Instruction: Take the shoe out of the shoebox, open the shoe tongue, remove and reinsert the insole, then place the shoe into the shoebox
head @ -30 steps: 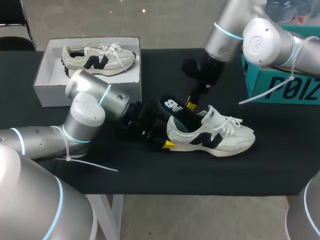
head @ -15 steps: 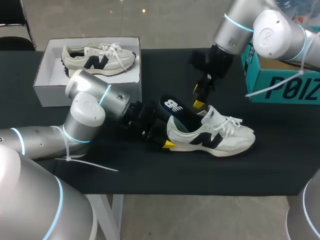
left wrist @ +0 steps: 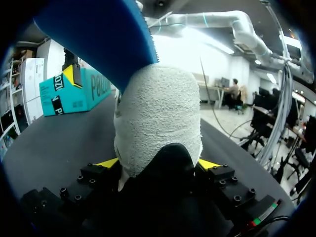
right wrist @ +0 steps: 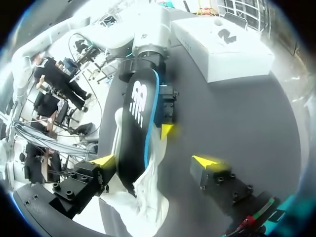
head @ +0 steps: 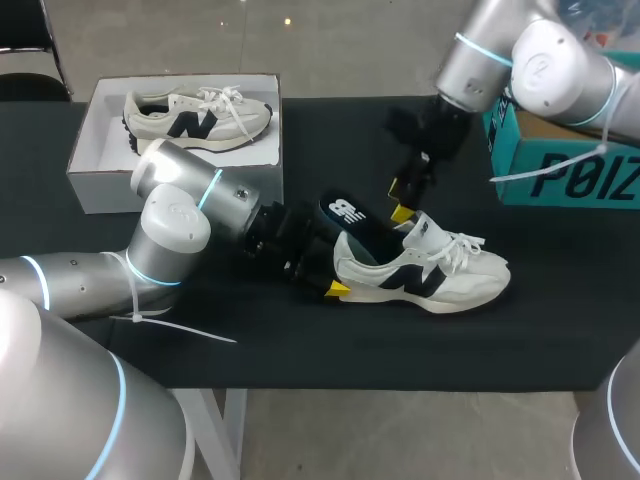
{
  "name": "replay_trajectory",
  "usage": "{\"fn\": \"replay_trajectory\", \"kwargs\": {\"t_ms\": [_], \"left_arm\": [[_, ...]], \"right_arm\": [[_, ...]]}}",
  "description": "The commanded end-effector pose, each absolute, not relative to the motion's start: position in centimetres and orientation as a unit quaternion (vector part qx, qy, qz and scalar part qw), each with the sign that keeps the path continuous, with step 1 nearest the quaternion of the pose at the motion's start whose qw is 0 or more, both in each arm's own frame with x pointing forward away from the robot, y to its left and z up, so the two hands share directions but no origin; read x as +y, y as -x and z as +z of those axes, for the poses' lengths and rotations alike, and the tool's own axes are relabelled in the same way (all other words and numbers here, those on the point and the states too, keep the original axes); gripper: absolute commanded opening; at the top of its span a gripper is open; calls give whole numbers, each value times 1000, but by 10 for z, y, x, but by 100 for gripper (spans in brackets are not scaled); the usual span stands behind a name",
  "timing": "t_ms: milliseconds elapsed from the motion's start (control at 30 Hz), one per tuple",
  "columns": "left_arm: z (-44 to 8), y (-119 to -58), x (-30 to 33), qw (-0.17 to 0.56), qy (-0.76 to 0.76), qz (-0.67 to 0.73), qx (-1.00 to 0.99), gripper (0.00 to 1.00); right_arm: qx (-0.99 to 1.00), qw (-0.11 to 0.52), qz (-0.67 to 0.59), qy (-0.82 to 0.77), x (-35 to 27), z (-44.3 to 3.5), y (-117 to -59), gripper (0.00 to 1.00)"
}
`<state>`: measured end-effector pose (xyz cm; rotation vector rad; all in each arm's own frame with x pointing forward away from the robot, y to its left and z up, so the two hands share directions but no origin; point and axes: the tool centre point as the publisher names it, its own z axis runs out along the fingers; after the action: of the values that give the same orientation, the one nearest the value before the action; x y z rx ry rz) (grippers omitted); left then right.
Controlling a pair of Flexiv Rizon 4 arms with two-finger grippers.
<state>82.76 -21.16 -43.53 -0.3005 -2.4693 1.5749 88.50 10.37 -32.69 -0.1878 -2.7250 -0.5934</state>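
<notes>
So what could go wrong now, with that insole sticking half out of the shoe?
The right gripper's open fingers hang near the insole; closing off-centre could bend it or knock it sideways. The left gripper clamps only the shoe's heel, so a hard push might twist the shoe loose.

In the head view our right gripper (head: pixel 400 200) leaves the 12 o'clock edge of the insole (head: pixel 345 215) and travels toward 3 o'clock. First it rises a little, toward 1 o'clock, and then it sinks back toward 6 o'clock. Now it hangs at 11 o'clock of the tongue (head: pixel 428 232) of the shoe (head: pixel 440 280), with its lower yellow tip just beside the tongue. The elbow of our right arm (head: pixel 545 65) follows, swinging toward 2 o'clock.
</notes>
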Motion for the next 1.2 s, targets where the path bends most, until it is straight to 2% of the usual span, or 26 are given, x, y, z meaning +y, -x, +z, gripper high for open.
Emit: {"fn": "replay_trajectory", "kwargs": {"t_ms": [33,667,700,733,767,867,900,933,1200], "left_arm": [[-442,-829,-215,99,102,531,-835,0],[-442,-829,-215,99,102,531,-835,0],[-442,-829,-215,99,102,531,-835,0],[-442,-829,-215,99,102,531,-835,0],[-442,-829,-215,99,102,531,-835,0],[-442,-829,-215,99,102,531,-835,0],[-442,-829,-215,99,102,531,-835,0],[-442,-829,-215,99,102,531,-835,0],[-442,-829,-215,99,102,531,-835,0]], "right_arm": [[-959,182,-206,65,107,-329,-886,100],[-952,211,-213,60,135,-350,-867,100],[-952,212,-214,60,136,-351,-866,92],[-951,214,-214,60,137,-351,-865,78],[-951,215,-215,60,138,-352,-864,53],[-950,217,-216,60,140,-354,-863,26],[-950,218,-217,60,140,-355,-863,7],[-949,220,-217,59,140,-356,-863,0],[-949,217,-221,62,141,-355,-864,0]]}}
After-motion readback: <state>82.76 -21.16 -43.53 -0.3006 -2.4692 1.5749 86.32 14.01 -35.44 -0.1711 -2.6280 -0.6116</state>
